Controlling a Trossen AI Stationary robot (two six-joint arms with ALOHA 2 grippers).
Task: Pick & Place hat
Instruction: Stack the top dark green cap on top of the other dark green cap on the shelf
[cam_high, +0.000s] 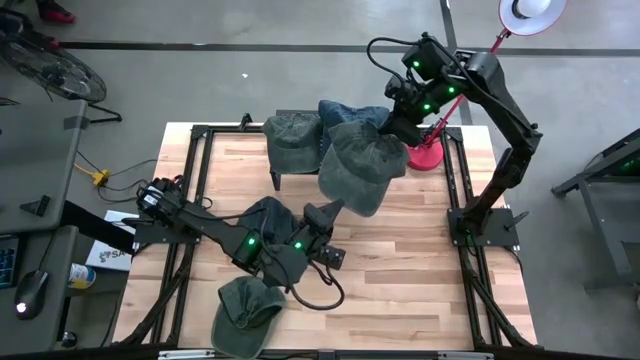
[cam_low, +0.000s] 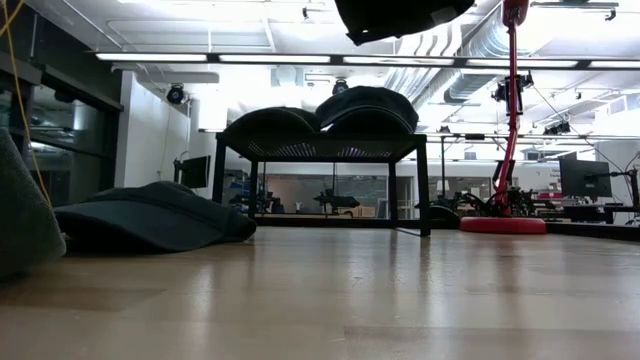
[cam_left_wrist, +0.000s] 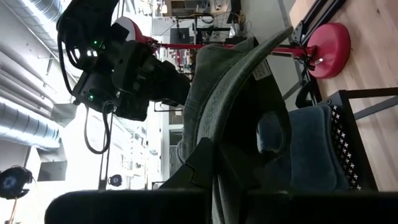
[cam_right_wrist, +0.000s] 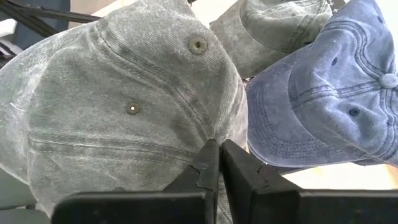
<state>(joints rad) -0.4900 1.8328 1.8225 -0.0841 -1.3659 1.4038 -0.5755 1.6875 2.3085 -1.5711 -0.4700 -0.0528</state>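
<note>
Right tool (cam_right_wrist: 217, 163) clamped on green hat (cam_right_wrist: 124, 106), beside blue hat (cam_right_wrist: 323, 93)

red-based lamp (cam_high: 428, 152) at table's far edge | fan (cam_high: 55, 70) on floor (left) | mouse (cam_high: 30, 291)

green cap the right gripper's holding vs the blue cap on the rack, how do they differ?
Colour: the held cap is faded grey-green; the blue cap is washed denim blue.
Support: the held cap hangs lifted off the table, pinched by the right gripper, which is shut on it; the blue cap rests on the black rack.
The held cap partly overlaps the blue cap from above.
Both are washed-cotton baseball caps with eyelets.
</note>
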